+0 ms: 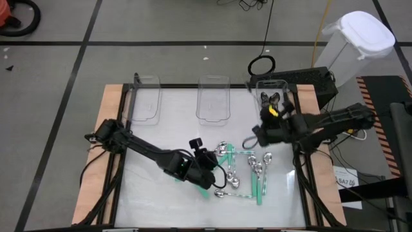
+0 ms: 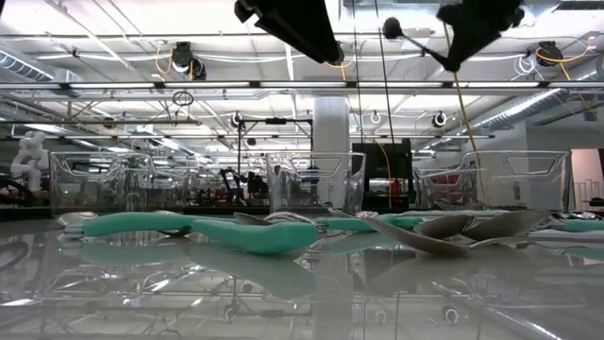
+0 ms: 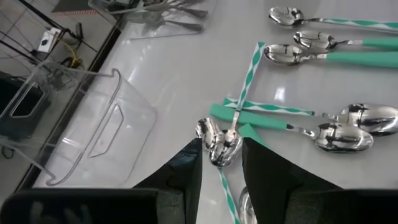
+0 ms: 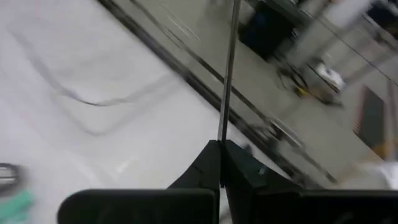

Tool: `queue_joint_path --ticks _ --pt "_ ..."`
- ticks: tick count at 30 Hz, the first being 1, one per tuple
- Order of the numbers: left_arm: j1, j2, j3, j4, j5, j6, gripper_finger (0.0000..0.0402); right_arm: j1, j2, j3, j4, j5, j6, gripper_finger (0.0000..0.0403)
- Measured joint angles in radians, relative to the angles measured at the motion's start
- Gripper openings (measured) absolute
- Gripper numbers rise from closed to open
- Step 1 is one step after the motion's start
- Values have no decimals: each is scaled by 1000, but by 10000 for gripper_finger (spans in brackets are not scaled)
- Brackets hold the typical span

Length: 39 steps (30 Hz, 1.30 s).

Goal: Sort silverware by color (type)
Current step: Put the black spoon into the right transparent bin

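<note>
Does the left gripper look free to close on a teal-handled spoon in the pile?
Probably yes: the left gripper is open right over a teal-handled spoon, nothing between; the right gripper is off to the side.

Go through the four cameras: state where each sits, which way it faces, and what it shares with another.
High: overhead, straight down; both arms, spoon pile, three bins.
Low: table height, level across; teal-handled spoons shared with high, arms overhead.
Left wrist: past the open left gripper at spoons.
Right wrist: right gripper shut on a dark spoon.
</note>
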Motion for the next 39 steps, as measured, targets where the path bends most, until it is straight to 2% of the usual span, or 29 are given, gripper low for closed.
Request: queue_joint_path --ticks 7,13,21,29,39 --pt "-8 0 0 4 10 -3 115 -191 0 -11 -84 -107 2 2" --pt "-8 0 0 5 11 -5 115 -322 0 -73 -90 -118 -4 3" --pt "-7 0 0 8 11 -6 115 -516 17 -165 -61 -225 -120 4" --pt "-7 0 1 26 12 9 115 -624 105 -182 -53 -297 -219 5" --pt "-10 0 1 29 14 9 115 -687 260 -181 -63 -352 -289 6"
